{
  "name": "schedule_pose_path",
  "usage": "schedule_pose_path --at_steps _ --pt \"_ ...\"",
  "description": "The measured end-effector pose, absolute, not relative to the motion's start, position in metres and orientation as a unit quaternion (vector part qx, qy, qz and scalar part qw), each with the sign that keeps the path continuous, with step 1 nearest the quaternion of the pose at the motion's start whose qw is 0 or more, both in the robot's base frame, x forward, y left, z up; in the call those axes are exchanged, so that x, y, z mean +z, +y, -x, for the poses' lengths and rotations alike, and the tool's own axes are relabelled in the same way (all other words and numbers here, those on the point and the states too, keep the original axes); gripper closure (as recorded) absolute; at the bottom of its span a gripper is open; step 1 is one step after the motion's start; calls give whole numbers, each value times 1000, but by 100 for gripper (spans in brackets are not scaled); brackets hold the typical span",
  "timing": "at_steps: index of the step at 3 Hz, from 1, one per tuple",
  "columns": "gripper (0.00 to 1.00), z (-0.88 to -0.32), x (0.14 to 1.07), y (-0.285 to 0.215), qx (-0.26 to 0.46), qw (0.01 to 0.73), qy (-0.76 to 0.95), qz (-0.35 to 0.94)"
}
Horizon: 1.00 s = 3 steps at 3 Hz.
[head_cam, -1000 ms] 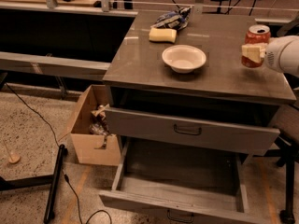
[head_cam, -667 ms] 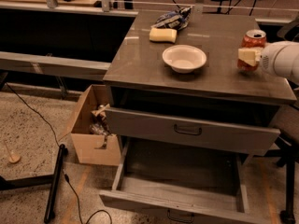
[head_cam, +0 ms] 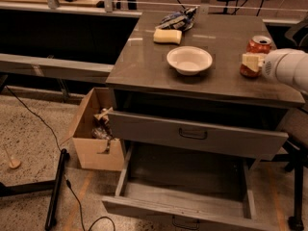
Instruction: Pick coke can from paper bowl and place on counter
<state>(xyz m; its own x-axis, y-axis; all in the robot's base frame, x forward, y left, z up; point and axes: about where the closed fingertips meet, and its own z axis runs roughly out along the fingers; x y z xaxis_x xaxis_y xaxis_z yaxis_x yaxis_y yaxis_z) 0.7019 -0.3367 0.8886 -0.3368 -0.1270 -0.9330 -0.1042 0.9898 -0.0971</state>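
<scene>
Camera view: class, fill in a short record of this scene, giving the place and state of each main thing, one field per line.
can: upright, right side of the counter, outside the bowl
bowl: empty, mid counter
gripper: reaching in from the right, at the can
sponge: behind the bowl
upper drawer: slightly open
lower drawer: pulled far out
cardboard box: on the floor, left of the cabinet

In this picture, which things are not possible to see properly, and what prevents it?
- Camera view: the gripper sits against the coke can and covers part of its side. Whether it grips the can cannot be told.
- The arm is cut off by the right edge.
- The contents of the cardboard box are too dark to identify.
</scene>
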Motion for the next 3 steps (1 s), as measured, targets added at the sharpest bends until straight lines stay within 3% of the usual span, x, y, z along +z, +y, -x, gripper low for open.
schedule_pose_path --at_steps 1,2,3 --pt "10 -699 888 -338 -7 569 820 61" --pt "0 -685 895 -345 -12 564 824 54" --pt "0 -658 906 -359 -24 555 830 43"
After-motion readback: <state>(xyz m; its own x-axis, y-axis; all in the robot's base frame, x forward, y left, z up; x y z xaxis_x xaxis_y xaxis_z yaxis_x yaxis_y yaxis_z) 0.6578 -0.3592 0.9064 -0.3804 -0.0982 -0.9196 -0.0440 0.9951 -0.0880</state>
